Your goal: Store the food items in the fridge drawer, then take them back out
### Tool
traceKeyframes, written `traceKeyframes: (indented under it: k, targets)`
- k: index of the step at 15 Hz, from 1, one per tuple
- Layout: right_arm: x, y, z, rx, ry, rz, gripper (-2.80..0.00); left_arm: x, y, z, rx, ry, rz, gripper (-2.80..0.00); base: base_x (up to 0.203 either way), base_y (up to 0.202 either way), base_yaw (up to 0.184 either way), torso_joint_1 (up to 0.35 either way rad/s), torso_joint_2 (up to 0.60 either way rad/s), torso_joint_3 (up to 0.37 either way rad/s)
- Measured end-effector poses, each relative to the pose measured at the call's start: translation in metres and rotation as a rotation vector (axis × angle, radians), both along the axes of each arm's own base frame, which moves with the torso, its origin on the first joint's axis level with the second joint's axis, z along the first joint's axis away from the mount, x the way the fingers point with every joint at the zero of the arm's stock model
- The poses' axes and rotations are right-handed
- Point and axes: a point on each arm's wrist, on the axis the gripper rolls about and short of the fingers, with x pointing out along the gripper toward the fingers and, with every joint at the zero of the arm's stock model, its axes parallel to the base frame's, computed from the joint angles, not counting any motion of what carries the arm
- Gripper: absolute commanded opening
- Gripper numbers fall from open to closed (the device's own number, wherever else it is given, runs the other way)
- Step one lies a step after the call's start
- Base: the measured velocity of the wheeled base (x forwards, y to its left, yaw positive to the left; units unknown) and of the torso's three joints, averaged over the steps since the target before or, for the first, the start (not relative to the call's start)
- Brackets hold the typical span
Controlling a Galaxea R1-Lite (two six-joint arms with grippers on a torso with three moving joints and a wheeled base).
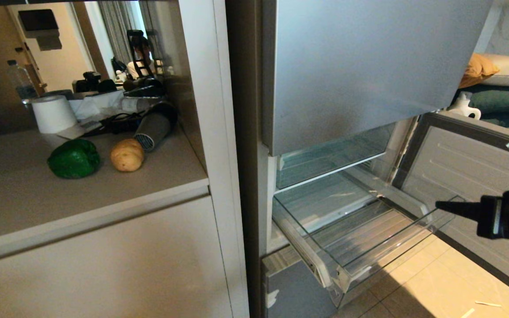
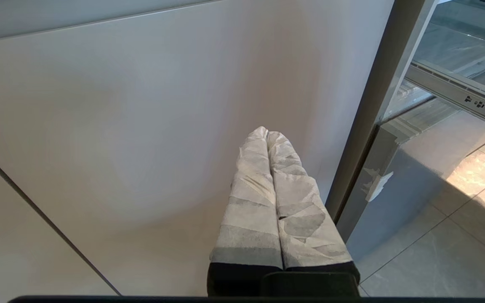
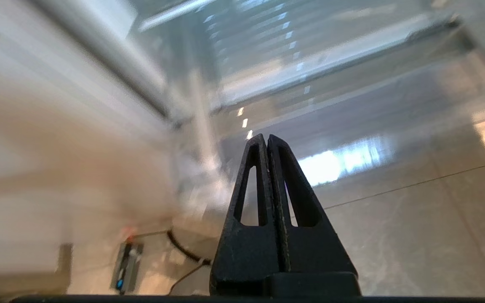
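Fridge drawer [image 1: 369, 240]: pulled out, nothing in it; storing not yet begun.
Surface [image 1: 104, 198]: beige, beside the fridge, cluttered behind.
Right gripper [image 1: 440, 205]: jaws together, holding nothing, just right of the drawer.
Left gripper [image 2: 267, 134]: jaws together, parked by the cabinet front.
Green pepper [image 1: 74, 158]: on the surface.
Bun [image 1: 127, 154]: touching nothing, right of the pepper.

You won't find any readable text, labels, brand marks or numbers in any of the three views.
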Motion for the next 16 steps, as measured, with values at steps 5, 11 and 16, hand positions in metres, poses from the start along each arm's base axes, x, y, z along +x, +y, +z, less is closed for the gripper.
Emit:
traceKeyframes:
  k: [5,11,16]
  targets:
    - [-0.053,0.002,-0.019,0.013,-0.026,0.053,-2.80,0.000,0.000,0.000,0.000,0.000,0.000,-2.80,0.000,0.000,0.000,0.000,0.00,0.000]
    - [-0.075,0.000,-0.019,0.026,-0.086,0.066,-2.80,0.000,0.000,0.000,0.000,0.000,0.000,-2.80,0.000,0.000,0.000,0.000,0.00,0.000]
    - [-0.082,0.000,-0.025,0.027,-0.086,0.083,-2.80,0.000,0.000,0.000,0.000,0.000,0.000,-2.80,0.000,0.000,0.000,0.000,0.00,0.000]
